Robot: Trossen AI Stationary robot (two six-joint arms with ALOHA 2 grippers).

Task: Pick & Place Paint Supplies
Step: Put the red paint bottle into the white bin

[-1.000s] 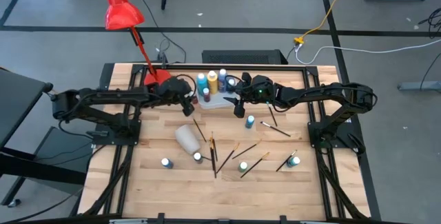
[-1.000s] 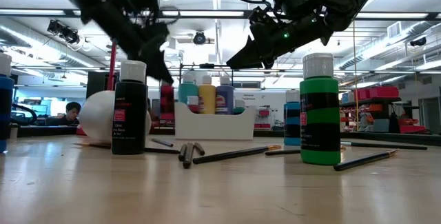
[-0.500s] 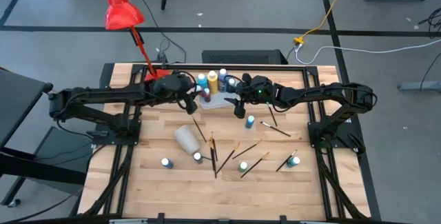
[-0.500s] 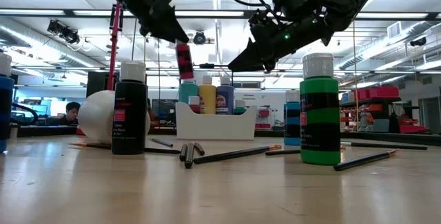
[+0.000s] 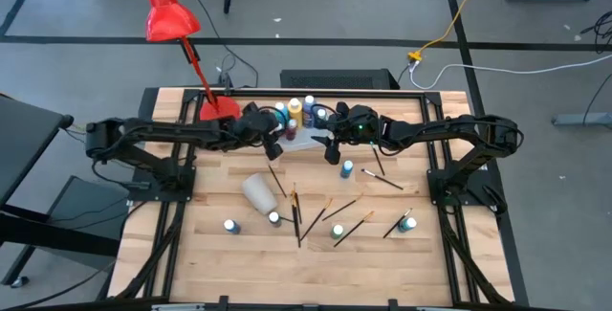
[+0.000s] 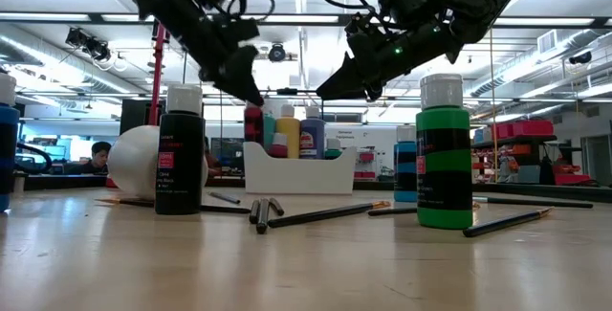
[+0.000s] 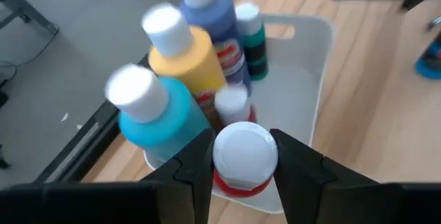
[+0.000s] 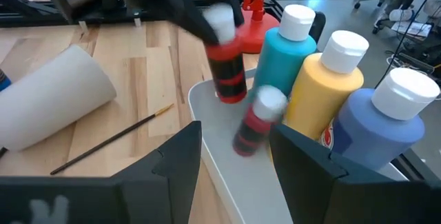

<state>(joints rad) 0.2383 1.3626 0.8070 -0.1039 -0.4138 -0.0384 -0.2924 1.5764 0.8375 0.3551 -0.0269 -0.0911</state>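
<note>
Left gripper (image 7: 242, 172) pinching a small red paint bottle with white cap (image 7: 244, 160), held just above the white plastic caddy (image 7: 303, 93) beside teal, yellow and blue bottles, right gripper (image 5: 331, 150) hovering near the caddy's other side, fingers spread, holding nothing.

Two dark, jointed arms with looping black cables, each ending in a blunt, two-fingered black pincer.
</note>
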